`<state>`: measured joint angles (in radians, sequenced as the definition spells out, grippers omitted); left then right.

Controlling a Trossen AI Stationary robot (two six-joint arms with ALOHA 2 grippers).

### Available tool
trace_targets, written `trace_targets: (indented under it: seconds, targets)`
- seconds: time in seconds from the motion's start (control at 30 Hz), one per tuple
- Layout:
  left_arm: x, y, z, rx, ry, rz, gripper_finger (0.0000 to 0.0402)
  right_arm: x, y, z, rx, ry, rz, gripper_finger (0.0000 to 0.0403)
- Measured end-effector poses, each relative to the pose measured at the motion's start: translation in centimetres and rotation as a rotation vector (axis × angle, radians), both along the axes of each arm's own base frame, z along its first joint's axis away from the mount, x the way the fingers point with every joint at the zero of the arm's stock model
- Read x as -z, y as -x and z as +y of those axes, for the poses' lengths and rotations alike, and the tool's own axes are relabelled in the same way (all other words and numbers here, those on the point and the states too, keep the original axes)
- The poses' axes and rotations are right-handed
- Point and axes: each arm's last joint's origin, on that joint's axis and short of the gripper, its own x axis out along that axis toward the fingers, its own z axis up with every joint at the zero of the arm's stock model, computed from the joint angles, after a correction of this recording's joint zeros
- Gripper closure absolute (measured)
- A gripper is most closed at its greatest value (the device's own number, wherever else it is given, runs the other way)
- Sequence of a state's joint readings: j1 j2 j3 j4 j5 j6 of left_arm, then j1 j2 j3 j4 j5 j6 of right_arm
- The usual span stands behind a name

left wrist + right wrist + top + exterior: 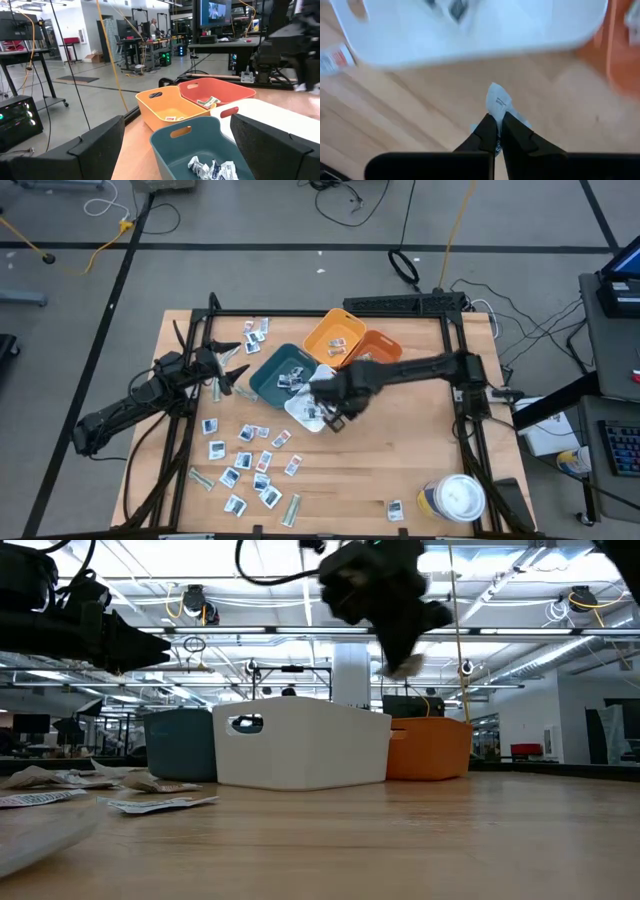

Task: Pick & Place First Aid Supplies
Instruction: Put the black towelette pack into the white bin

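- I see the white bin (306, 409) beside the teal bin (277, 370) mid-table.
- My right gripper (496, 131) hangs above the wood just beside the white bin, clamped on a small white packet (496, 101).
- My left gripper (232, 374) waits wide by the teal bin.
- More packets (243, 458) lie scattered on the left side of the table.

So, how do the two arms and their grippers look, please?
Both arms are dark, nearly black, built of slim jointed segments. The left gripper has two broad, flat, matte black fingers. The right gripper has narrower black fingers tapering to points. No markings are visible.
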<state>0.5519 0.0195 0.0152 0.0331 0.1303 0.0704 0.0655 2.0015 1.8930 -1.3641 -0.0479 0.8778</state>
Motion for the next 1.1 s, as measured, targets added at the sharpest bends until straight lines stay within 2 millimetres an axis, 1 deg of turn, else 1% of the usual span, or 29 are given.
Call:
trace_targets:
  seconds: [0.23, 0.37, 0.43, 0.5, 0.6, 0.8, 0.93, 1.1]
  targets:
    - [0.0, 0.0, 0.0, 0.000, 0.000, 0.000, 0.0034, 0.2, -3.7, -4.3, -0.020, 0.003, -0.057, 0.0399]
    - [0.0, 0.0, 0.0, 0.000, 0.000, 0.000, 0.0034, -0.1, -4.8, -5.8, -0.017, 0.005, -0.087, 0.0399]
    - [0.0, 0.0, 0.0, 0.000, 0.000, 0.000, 0.0034, 0.3, -5.1, -6.2, -0.015, 0.007, -0.094, 0.0399]
    - [0.0, 0.0, 0.0, 0.000, 0.000, 0.000, 0.0034, 0.7, -5.5, -6.5, -0.024, 0.012, -0.103, 0.0399]
    - [0.0, 0.0, 0.0, 0.000, 0.000, 0.000, 0.0034, 1.9, -6.3, -6.6, -0.029, 0.017, -0.117, 0.0399]
    - [0.0, 0.0, 0.0, 0.000, 0.000, 0.000, 0.0034, 5.0, -7.7, -6.0, -0.046, 0.014, -0.088, 0.0397]
    - [0.0, 0.0, 0.0, 0.000, 0.000, 0.000, 0.0034, 6.6, -8.3, -5.7, -0.053, 0.009, -0.069, 0.0391]
    - [0.0, 0.0, 0.0, 0.000, 0.000, 0.001, 0.0034, 6.6, -8.4, -5.7, -0.057, 0.011, -0.080, 0.0389]
